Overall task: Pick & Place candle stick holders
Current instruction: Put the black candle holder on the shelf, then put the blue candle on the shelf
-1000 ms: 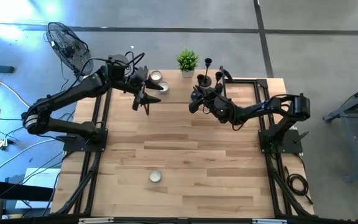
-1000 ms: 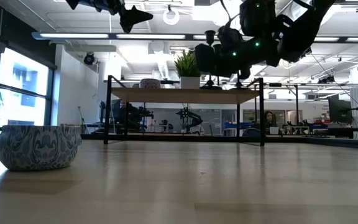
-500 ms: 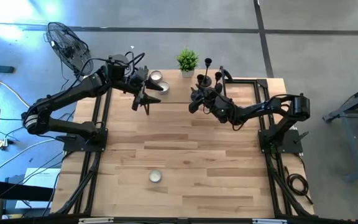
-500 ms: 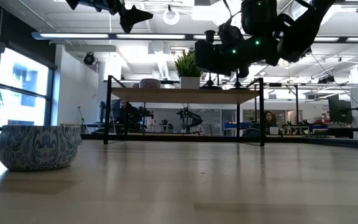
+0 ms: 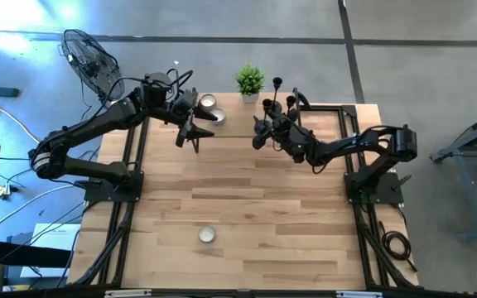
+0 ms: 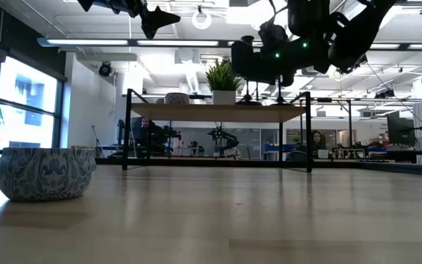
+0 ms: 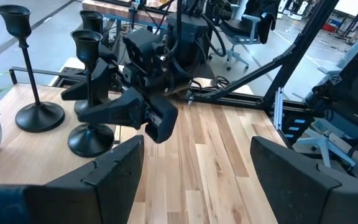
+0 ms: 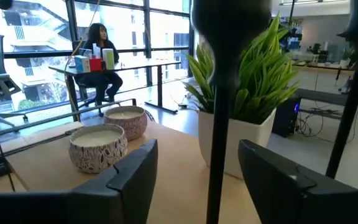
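Three black candle stick holders stand on their round bases at the table's far edge: a tall one (image 7: 27,68), a middle one (image 7: 91,87) and a third behind it (image 7: 95,20). My right gripper (image 5: 261,131) is open and reaches level from the right. Its fingers stand on either side of the middle holder's stem (image 8: 219,112) without touching it. My left gripper (image 5: 192,136) hangs open above the table's far left part, with nothing between its fingers (image 7: 194,186).
A potted plant (image 5: 249,81) stands just left of the holders at the far edge. Two patterned candle bowls (image 5: 208,101) (image 5: 218,116) sit under my left arm. A third bowl (image 5: 207,235) rests near the front edge. Bare wood lies between.
My right gripper has opened around the middle holder's stem while rising slightly. The holder stands upright on its base where it was. My left arm has kept still.
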Available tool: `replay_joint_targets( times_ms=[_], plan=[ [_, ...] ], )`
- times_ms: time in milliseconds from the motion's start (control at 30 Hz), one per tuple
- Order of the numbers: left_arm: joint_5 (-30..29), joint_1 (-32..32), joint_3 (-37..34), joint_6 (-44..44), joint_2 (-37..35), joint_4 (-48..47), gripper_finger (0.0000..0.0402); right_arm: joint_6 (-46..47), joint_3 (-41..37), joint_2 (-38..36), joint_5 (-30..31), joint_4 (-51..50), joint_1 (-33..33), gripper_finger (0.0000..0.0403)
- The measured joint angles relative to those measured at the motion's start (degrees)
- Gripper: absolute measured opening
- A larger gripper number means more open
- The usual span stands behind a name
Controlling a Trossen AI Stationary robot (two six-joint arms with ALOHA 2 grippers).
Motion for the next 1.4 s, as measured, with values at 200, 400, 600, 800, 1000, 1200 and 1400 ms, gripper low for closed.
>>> replay_joint_targets(
  times_ms=[200, 400, 600, 800, 1000, 1200, 1400],
  plan=[
    [0.0, 0.0, 0.0, 0.0, 0.0, 0.0, 0.0289, -1.3, 0.1, -2.2, 0.3, -2.7, 1.5, 0.0216],
    [1.9, -0.1, 0.0, -0.4, 0.0, 0.0, 0.0289, -5.4, 0.1, -2.8, 2.9, -3.8, 4.0, 0.0218],
    [2.4, -0.2, 0.0, -1.3, 0.0, 0.0, 0.0289, -7.6, 0.1, -2.8, 10.7, -3.5, 5.5, 0.0214],
    [2.4, -0.1, 0.0, -2.8, 0.0, 0.0, 0.0289, -7.5, 0.1, -2.8, 11.4, -3.5, 5.7, 0.0212],
    [2.5, -0.2, 0.0, -4.5, 0.0, 0.0, 0.0289, -11.3, 0.1, -3.8, 16.4, -1.2, 7.8, 0.0214],
    [2.6, -1.0, 0.0, -4.5, 0.0, 0.2, 0.0289, -13.9, 0.1, -5.7, 19.0, -1.7, 10.0, 0.0211],
    [3.5, -2.4, 0.0, -4.2, 0.0, 0.5, 0.0289, -13.5, 0.0, -7.5, 19.0, -1.2, 15.3, 0.0212]
  ],
)
